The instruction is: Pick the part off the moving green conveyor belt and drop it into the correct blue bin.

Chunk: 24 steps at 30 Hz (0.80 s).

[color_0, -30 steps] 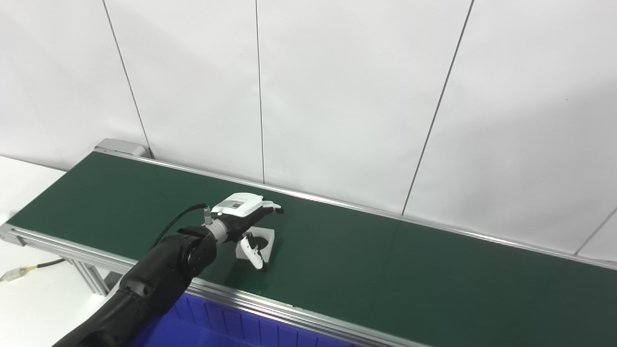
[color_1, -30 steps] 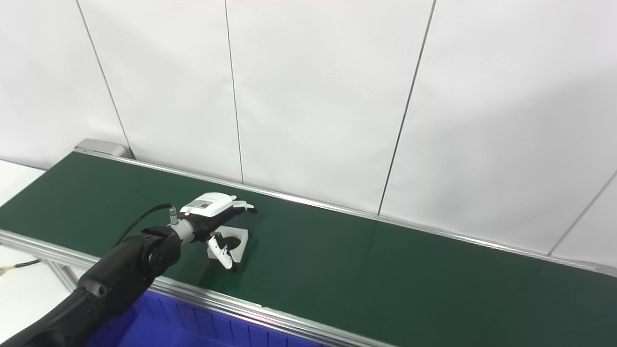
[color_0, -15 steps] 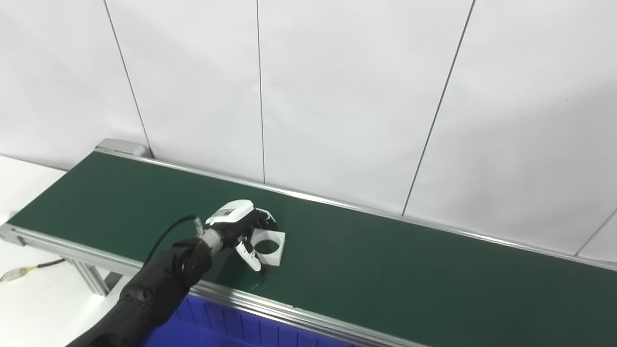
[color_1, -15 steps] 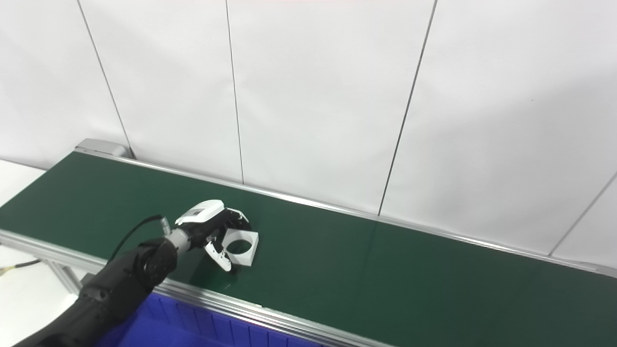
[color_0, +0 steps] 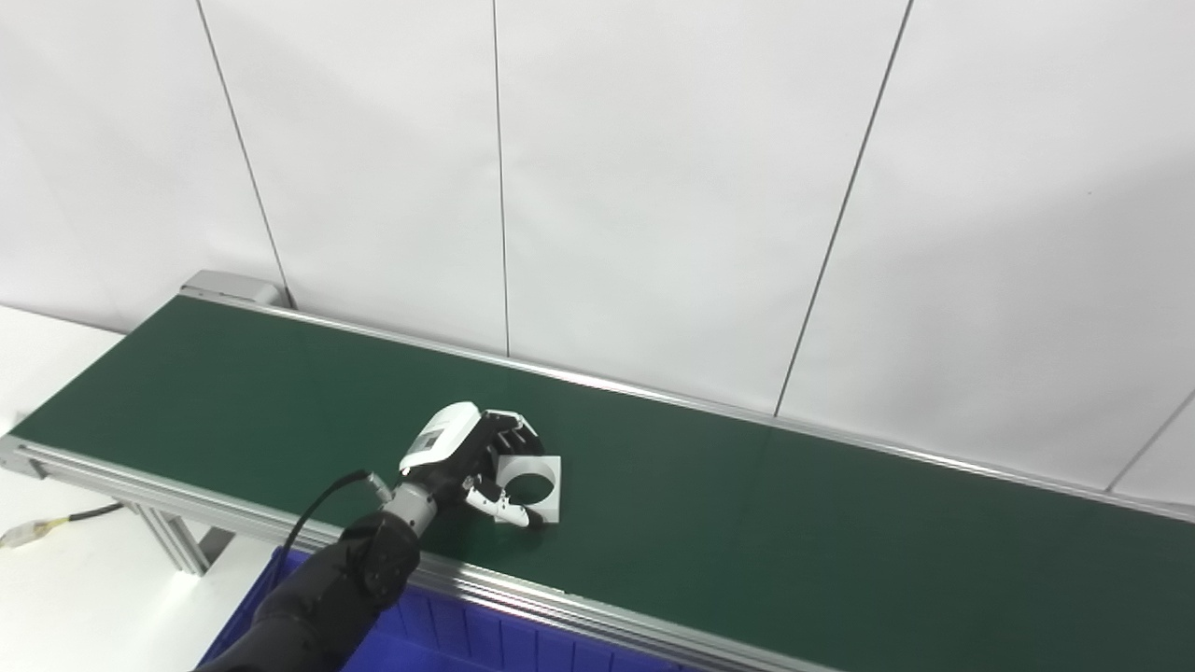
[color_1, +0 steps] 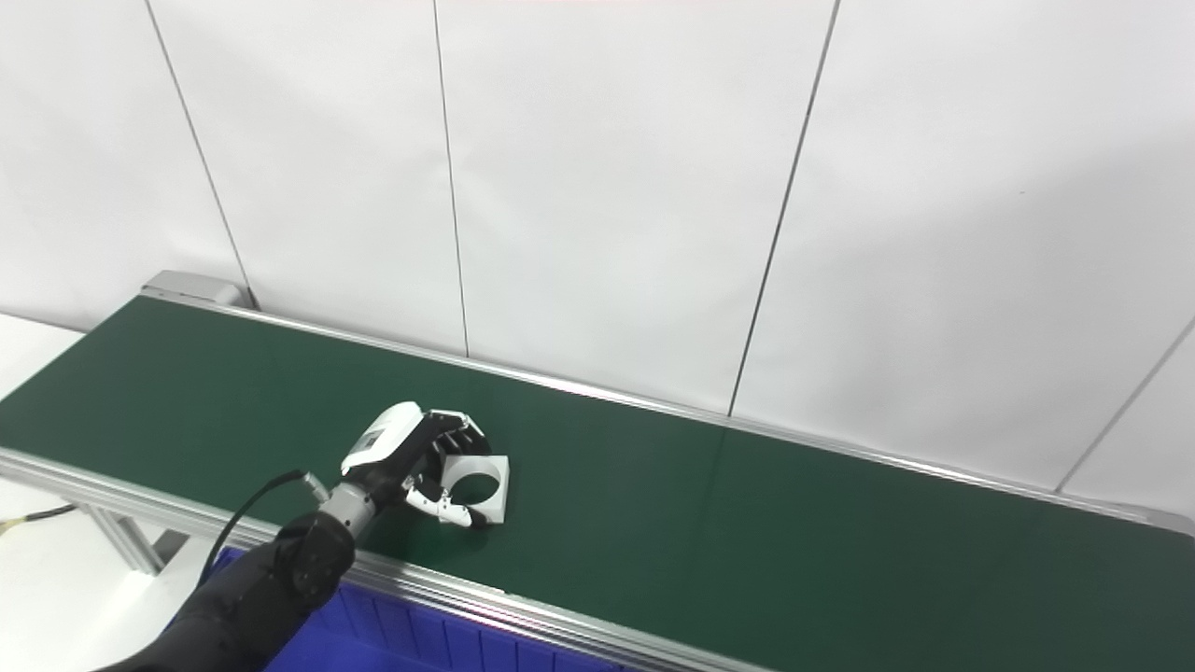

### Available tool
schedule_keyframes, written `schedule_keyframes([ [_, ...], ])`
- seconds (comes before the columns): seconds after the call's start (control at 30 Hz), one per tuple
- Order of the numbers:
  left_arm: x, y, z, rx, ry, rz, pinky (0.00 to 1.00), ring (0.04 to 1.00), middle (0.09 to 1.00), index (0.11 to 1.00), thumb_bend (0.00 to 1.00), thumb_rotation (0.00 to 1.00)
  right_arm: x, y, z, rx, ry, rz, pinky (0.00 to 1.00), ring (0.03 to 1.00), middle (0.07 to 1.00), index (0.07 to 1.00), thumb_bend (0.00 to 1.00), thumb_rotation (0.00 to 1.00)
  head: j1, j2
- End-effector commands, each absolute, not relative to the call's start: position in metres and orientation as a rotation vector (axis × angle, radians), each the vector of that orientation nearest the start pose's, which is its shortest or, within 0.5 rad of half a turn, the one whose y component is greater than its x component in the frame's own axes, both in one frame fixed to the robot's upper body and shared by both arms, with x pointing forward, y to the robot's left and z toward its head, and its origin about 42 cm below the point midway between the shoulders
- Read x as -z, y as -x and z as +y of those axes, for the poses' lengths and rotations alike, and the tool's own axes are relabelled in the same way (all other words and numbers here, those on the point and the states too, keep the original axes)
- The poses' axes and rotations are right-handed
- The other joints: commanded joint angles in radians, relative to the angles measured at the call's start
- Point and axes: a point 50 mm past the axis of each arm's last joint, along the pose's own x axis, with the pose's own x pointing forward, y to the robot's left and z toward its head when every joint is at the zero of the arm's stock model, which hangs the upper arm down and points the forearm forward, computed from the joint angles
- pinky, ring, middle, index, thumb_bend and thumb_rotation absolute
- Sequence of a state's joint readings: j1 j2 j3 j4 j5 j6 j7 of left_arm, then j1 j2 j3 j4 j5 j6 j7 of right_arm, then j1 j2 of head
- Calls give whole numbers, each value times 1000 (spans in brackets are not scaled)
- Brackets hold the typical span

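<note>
The part (color_0: 552,505) is a flat white square plate with a large round hole, lying on the green conveyor belt (color_0: 747,523) near its front edge. My left hand (color_0: 459,455) grips it from the left. The fingers (color_0: 512,431) curl over the plate's far edge and the thumb (color_0: 504,506) presses along its near edge. The plate (color_1: 498,505) looks slightly tipped up in this grasp. My right hand is out of sight in both views.
A blue bin (color_0: 448,644) sits below the belt's front rail (color_0: 607,611), directly under my left forearm. The belt runs from upper left to lower right in front of a white panelled wall. A cable (color_0: 56,523) lies on the white floor at left.
The left hand's fingers have closed from spread above the plate to wrapped around it. The hand has rolled upright and the forearm has drawn back toward the front rail. The plate sits a little further right.
</note>
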<state>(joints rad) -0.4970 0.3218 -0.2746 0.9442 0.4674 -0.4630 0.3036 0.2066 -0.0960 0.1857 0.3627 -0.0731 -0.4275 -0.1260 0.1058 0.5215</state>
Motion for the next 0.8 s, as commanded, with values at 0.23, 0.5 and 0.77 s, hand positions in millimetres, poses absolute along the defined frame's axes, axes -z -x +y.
schedule_keyframes([
  [0.23, -99, -388, 285, 52, -544, -298, 356, 431, 493, 534, 475, 0, 5, -180, -208, -43, 126, 43, 606, 698, 750, 784, 683, 0, -3, 15],
  [0.5, -159, -339, 272, 133, -208, -510, 350, 450, 504, 502, 478, 0, 5, -176, -204, -52, 119, 44, 615, 701, 751, 779, 675, 0, -21, 34],
  [0.77, -172, -306, 278, 262, 27, -525, 365, 450, 498, 509, 479, 0, 4, -172, -202, -62, 118, 43, 629, 715, 763, 786, 670, 0, -27, 55],
])
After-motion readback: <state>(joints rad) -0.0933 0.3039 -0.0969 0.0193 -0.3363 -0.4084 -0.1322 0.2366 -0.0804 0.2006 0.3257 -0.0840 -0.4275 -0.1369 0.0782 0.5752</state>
